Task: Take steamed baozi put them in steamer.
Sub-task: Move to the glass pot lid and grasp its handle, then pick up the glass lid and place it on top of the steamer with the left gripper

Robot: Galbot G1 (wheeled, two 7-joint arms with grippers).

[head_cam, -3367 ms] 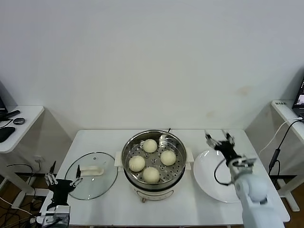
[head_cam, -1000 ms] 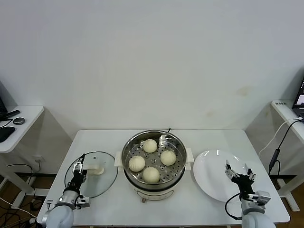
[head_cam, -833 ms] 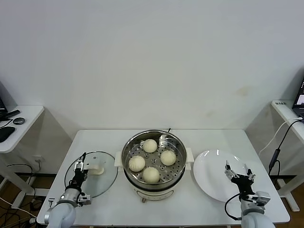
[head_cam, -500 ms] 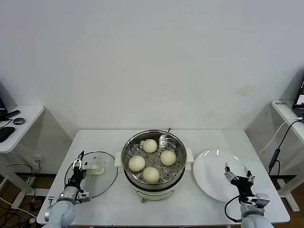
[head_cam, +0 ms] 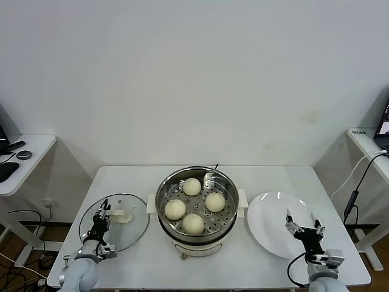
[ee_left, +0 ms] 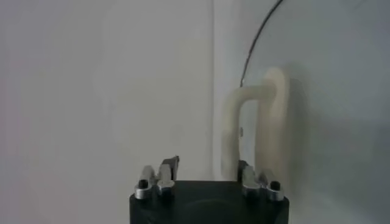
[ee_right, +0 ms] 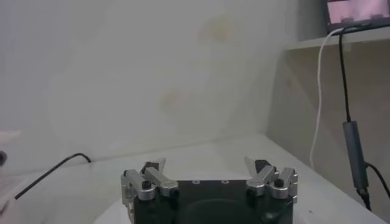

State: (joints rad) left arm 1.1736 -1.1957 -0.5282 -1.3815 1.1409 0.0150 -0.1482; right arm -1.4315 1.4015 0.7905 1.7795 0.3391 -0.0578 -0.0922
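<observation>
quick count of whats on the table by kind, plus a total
buns: 4, all in the steamer
steamer: 1
glass lid: 1
white plate: 1
total: 7

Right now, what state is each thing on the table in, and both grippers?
Four pale round steamed baozi: inside the steamer.
Shiny stainless-steel steamer: uncovered.
Round glass lid: flat on the table.
Flat white plate: bare.
Left gripper: at the lid's white handle.
Right gripper: open, over the plate.
</observation>
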